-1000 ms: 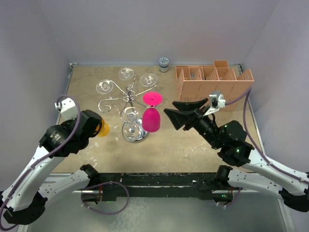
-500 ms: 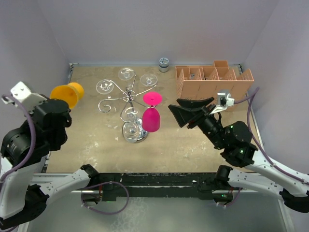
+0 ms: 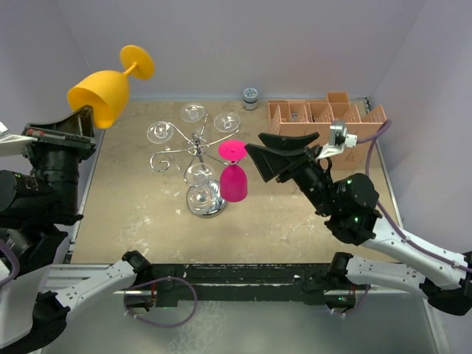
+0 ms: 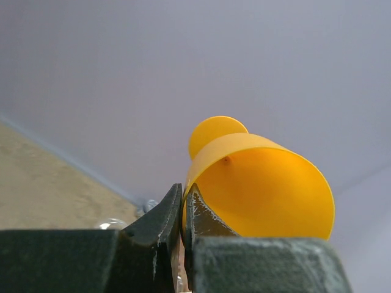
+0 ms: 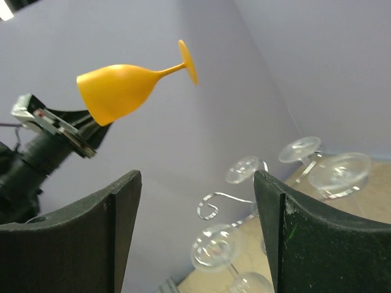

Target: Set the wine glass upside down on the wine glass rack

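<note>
The left gripper (image 4: 183, 210) has its jaws clamped on the rim of the orange wine glass (image 3: 103, 92), held high at the left with the foot tilted up, probably for hooking onto the wire rack (image 3: 195, 147). The right gripper (image 5: 197, 177) is moving beside the rack, its jaws wide and empty.

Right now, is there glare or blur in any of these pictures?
Top view: soft shadows, the shiny silver wire rack glinting. Right wrist view: highlights on the clear hanging glasses, orange wine glass sharp. Left wrist view: no glare.
</note>
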`<control>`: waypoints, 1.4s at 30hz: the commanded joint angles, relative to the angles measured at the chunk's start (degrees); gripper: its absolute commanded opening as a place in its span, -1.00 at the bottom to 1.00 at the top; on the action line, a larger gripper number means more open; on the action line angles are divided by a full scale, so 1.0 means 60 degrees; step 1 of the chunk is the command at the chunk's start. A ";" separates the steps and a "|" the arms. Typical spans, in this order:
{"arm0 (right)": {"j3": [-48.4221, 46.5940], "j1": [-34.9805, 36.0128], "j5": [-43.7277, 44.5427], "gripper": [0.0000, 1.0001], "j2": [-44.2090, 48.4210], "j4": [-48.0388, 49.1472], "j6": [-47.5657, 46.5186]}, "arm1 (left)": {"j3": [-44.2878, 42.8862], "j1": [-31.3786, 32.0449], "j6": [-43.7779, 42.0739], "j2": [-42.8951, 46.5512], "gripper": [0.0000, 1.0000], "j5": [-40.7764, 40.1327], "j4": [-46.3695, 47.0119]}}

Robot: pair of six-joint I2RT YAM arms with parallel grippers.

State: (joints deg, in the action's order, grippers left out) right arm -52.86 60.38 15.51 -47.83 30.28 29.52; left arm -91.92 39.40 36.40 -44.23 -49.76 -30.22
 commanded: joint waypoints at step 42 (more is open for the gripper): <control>-0.7393 0.0015 0.2689 -0.14 -0.6134 0.0782 0.7549 | 0.2335 -0.0004 0.1540 -0.0384 -1.00 0.6179 0.5133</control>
State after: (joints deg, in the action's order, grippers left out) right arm -96.42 60.38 29.34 -85.25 29.69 72.14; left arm -77.97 39.40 46.02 -48.10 -15.18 -0.58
